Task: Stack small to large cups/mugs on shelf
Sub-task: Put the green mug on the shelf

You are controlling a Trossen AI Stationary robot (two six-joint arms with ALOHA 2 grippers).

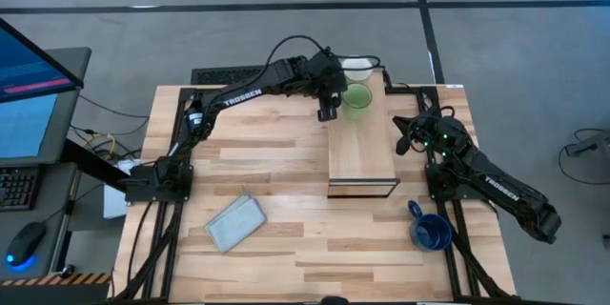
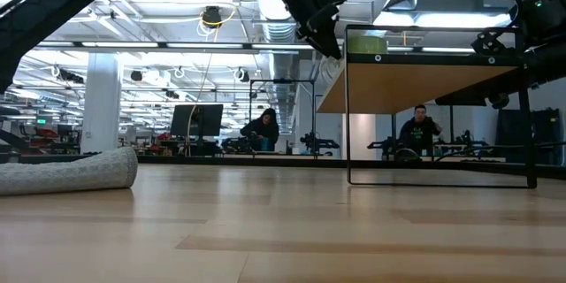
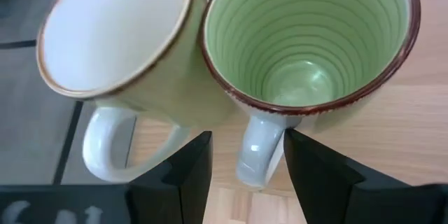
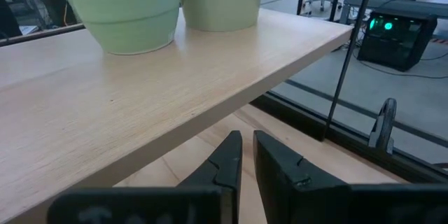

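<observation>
Here we see the shelf [image 1: 360, 143] standing on the slatted tabletop [image 1: 276, 167], with two mugs at its far end: the white mug [image 1: 358, 65] right at the end and the light green mug [image 1: 357, 99] touching it on the nearer side. In the left wrist view the white mug [image 3: 115, 38] and the green mug [image 3: 308, 38] stand rim to rim, both upright with their handles toward the camera. Our left gripper [image 1: 327, 110] hovers just beside the green mug, and its jaws are apart, straddling that mug's handle [image 3: 255, 150] without pressing on it. The dark blue mug [image 1: 429, 231] sits upright on the tabletop, well apart from the shelf, near the front right corner. Our right gripper [image 1: 405, 141] waits beside the shelf's right edge, its jaws nearly together with only a narrow gap and nothing between them. A grey-blue folded cloth [image 1: 234, 221] lies on the tabletop toward the front left. In the low view, people sit at desks in the room behind.
</observation>
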